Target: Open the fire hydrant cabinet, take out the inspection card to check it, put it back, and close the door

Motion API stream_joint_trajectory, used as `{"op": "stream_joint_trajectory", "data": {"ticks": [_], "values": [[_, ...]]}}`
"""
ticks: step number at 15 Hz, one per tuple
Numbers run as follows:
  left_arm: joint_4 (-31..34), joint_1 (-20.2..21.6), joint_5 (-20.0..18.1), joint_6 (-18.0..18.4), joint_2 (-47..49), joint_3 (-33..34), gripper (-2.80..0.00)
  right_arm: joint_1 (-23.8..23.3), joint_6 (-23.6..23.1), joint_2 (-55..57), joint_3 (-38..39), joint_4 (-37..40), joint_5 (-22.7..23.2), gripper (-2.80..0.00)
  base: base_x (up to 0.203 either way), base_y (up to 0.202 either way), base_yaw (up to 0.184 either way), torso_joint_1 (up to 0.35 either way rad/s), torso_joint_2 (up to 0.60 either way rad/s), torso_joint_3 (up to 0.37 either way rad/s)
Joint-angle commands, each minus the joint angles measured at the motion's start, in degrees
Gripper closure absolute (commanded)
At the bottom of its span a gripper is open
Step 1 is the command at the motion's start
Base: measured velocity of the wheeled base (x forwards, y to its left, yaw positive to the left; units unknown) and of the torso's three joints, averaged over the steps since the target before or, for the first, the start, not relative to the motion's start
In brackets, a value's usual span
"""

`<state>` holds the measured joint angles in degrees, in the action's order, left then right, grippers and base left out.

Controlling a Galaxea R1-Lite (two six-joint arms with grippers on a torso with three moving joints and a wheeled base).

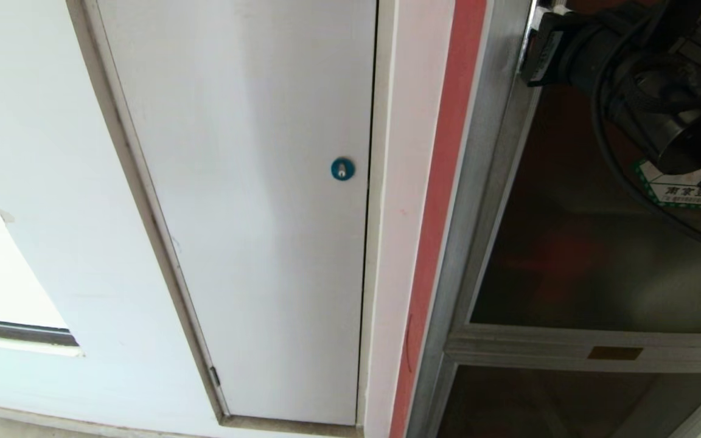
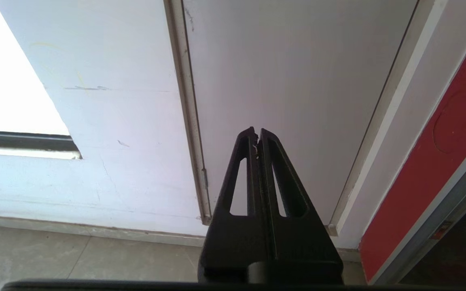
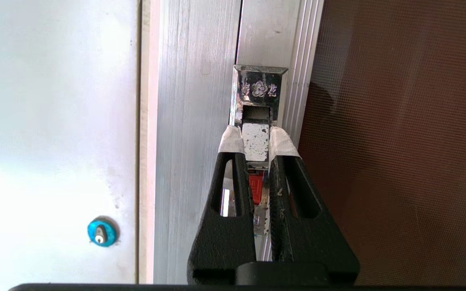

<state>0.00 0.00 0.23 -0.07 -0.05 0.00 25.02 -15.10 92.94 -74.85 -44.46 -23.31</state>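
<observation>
Door (image 3: 399, 141) of fire hydrant cabinet (image 1: 478, 182) shut, at right of head view. Right gripper (image 3: 256, 139) fingers (image 3: 231, 139) pinching chrome latch handle (image 3: 256, 141) on door's edge. Risk: taped tips slip off the slick handle when pulled. Right arm reaches level. Left gripper (image 2: 257, 137) parked, fingers pressed together.

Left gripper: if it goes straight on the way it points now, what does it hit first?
Most likely the plain white door panel directly ahead of the shut left gripper; nothing shows between them, though depth is unclear.
</observation>
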Motion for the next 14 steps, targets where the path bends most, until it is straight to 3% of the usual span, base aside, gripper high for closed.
{"op": "stream_joint_trajectory", "data": {"ticks": [1, 14], "values": [[0.00, 0.00, 0.04, -0.01, 0.05, 0.09, 0.00, 0.12, -0.10, -1.44, 0.40, -0.37, -0.24, 0.00, 0.000, 0.000, 0.000, 0.000, 0.00, 0.000], [0.00, 0.00, 0.04, -0.01, 0.05, 0.09, 0.00, 0.20, -0.10, -8.80, 5.83, 0.16, -0.42, 0.00, 0.000, 0.000, 0.000, 0.000, 0.00, 0.000]]}}
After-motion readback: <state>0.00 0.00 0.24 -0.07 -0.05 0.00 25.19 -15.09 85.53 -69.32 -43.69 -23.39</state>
